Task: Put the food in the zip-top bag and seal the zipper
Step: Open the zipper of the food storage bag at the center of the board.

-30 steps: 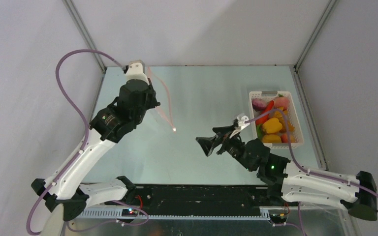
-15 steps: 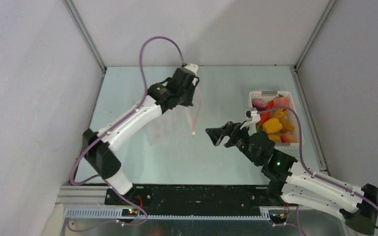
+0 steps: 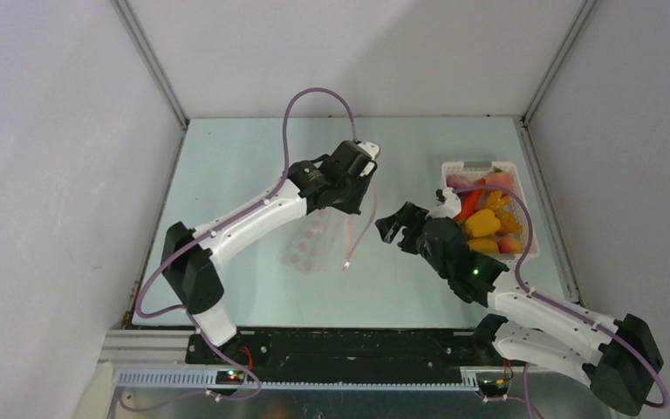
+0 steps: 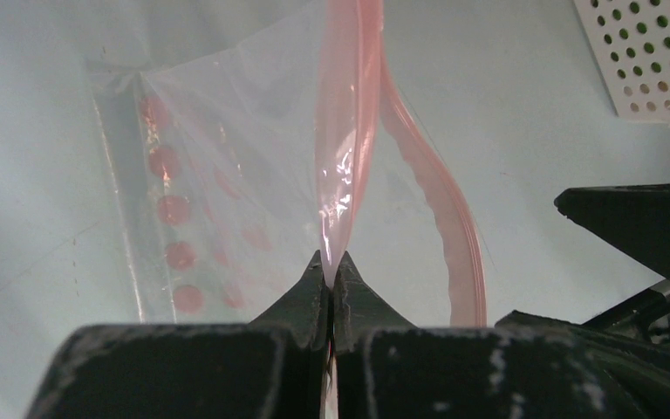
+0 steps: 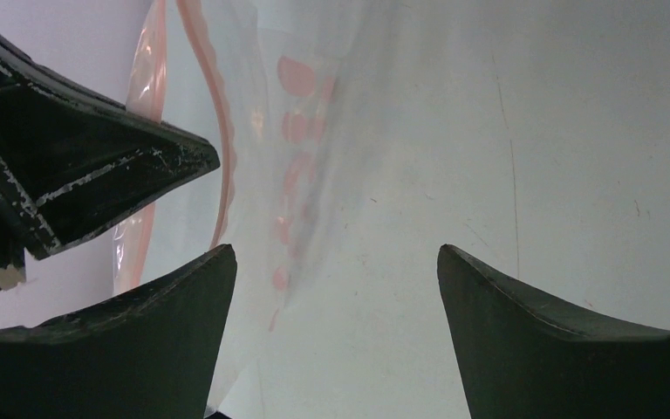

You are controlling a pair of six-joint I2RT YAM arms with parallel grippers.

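Note:
My left gripper [image 3: 362,194] is shut on the pale pink zipper [image 3: 359,234] of the zip-top bag [image 3: 312,248] and holds it up over the table's middle. In the left wrist view the gripper [image 4: 330,272] pinches one lip of the zipper [image 4: 345,131]. The other lip [image 4: 450,236] bows away, so the mouth gapes. The dotted bag [image 4: 179,218] hangs down to the table. My right gripper [image 3: 395,229] is open and empty just right of the bag. It faces the bag [image 5: 301,148] in the right wrist view [image 5: 335,253]. The food [image 3: 481,223] lies in the basket.
The white slotted basket [image 3: 529,229] stands at the right edge of the table, close behind the right wrist. Its corner shows in the left wrist view [image 4: 641,61]. Grey walls close the table on three sides. The left gripper's fingers [image 5: 78,175] show in the right wrist view.
My left arm has swung from the back left to the table's middle, carrying the bag by its zipper. My right gripper has moved back and right, toward the bag and basket, still open.

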